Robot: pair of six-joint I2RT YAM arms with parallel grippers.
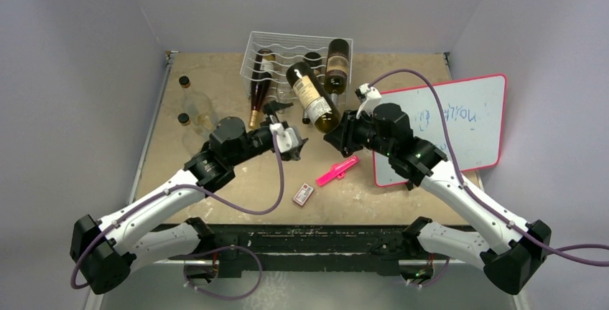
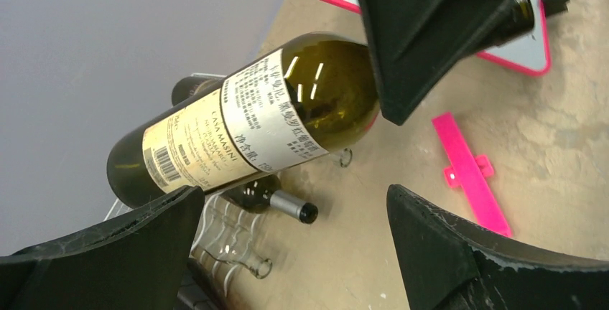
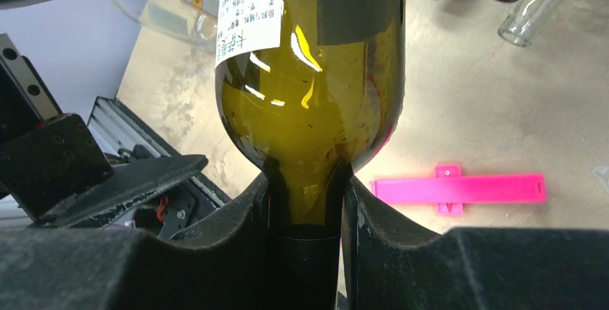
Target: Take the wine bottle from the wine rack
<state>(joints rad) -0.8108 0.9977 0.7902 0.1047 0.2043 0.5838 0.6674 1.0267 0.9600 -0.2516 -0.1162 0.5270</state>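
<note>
The wine bottle (image 1: 313, 96), dark green with a cream label, lies tilted with its base toward the white wire wine rack (image 1: 284, 53) and its neck toward me. I cannot tell whether its base still touches the rack. My right gripper (image 1: 343, 135) is shut on the bottle's neck; in the right wrist view the fingers (image 3: 237, 238) clamp the neck of the bottle (image 3: 316, 95). My left gripper (image 1: 293, 142) is open and empty, just left of the bottle's shoulder. In the left wrist view the bottle (image 2: 266, 120) hangs above the left gripper (image 2: 294, 252).
Three more bottles (image 1: 336, 64) (image 1: 261, 89) lie in the rack. Clear bottles (image 1: 195, 113) lie at the left. A pink-framed whiteboard (image 1: 449, 127) lies at the right. A pink clip (image 1: 336, 171) and a small box (image 1: 304, 194) lie near the front.
</note>
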